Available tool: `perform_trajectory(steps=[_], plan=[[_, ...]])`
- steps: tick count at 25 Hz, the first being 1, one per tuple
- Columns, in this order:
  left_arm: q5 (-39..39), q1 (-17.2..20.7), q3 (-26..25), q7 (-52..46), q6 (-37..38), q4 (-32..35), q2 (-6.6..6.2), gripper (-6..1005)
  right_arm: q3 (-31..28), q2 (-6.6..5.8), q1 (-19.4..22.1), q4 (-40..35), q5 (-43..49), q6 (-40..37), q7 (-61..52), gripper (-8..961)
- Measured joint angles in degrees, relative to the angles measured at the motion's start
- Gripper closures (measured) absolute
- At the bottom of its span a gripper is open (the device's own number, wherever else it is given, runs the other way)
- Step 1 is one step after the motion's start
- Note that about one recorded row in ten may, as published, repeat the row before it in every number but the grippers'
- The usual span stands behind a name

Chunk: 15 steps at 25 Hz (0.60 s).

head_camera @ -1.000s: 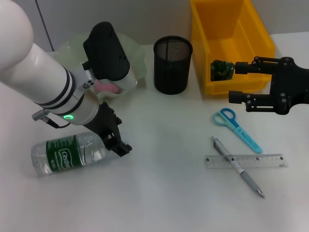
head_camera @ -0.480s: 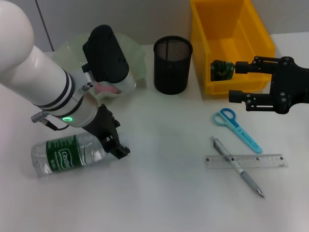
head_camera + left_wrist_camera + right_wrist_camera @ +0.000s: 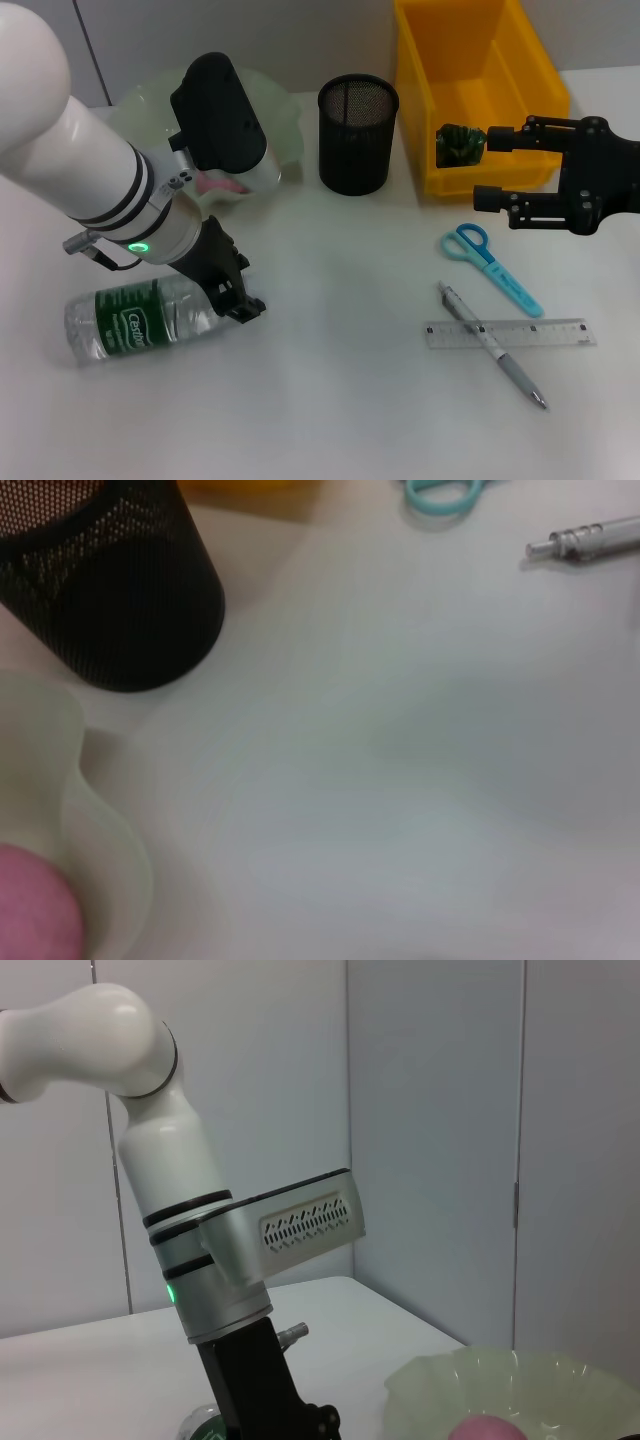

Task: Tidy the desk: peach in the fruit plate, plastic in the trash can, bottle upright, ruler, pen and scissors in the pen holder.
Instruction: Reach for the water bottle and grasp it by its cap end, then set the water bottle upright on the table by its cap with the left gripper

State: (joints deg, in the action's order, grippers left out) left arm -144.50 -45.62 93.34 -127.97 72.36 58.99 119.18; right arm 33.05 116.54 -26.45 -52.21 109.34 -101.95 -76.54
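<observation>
The bottle [image 3: 135, 320] lies on its side on the bench [image 3: 340, 400], the left pincer [image 3: 235, 295] right at its cap end; whether spread, I cannot tell. Standing it upright looks the step in hand. Beyond, the right pincer [image 3: 487, 170] hangs spread by the trash can [image 3: 540, 90].

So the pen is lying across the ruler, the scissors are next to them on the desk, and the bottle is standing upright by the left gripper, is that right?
Not quite. The bottle is lying on its side on the desk, with the left gripper at its cap end, as the head view shows. The rest holds: the pen lies across the ruler, and the scissors lie next to them.
</observation>
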Motion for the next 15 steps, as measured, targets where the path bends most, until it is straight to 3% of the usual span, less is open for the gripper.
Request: perform_trajectory(steps=[9, 15], plan=[[-1.1, 0.0, 0.5, 0.0, 0.2, -0.6, 0.00, 513, 0.0, 0.07, 0.0, 0.0, 0.0, 0.0, 0.0, 213], [-0.8, 0.0, 0.5, 0.0, 0.3, -0.2, 0.00, 516, 0.0, 0.09, 0.0, 0.0, 0.0, 0.0, 0.0, 213]])
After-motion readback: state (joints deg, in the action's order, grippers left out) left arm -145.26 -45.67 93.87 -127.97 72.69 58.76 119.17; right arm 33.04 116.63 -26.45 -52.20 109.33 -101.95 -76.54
